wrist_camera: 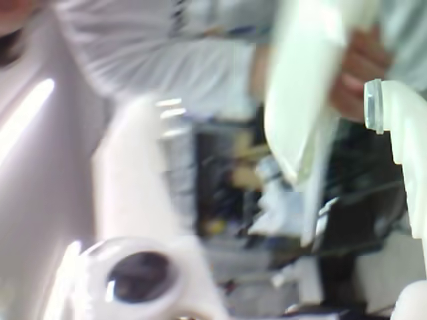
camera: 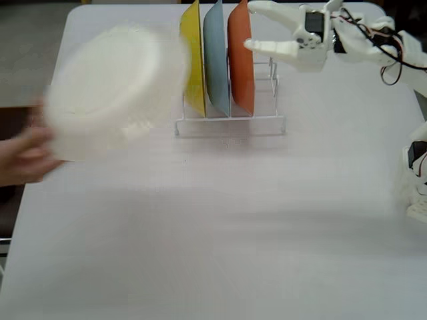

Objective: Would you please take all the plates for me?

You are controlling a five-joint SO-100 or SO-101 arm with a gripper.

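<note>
**Showing a person's hand carrying the cream-white plate while three plates stand in the rack**

Wrist view: the picture is heavily blurred. A hand at upper right grips the cream-white plate, seen almost edge-on and held off the table. One white finger of the gripper runs down the right edge; the other finger, blurred, rises from the lower left, with a wide gap between them

Fixed view: the yellow plate, light blue plate and orange plate stand on edge, side by side from left to right, in the white wire rack at the far middle of the table. The gripper hangs just right of the orange plate's upper rim, its two fingers spread wide and holding nothing. At far left the motion-blurred cream-white plate is tilted, held from below by the hand, its right edge reaching the yellow plate in the picture
</note>
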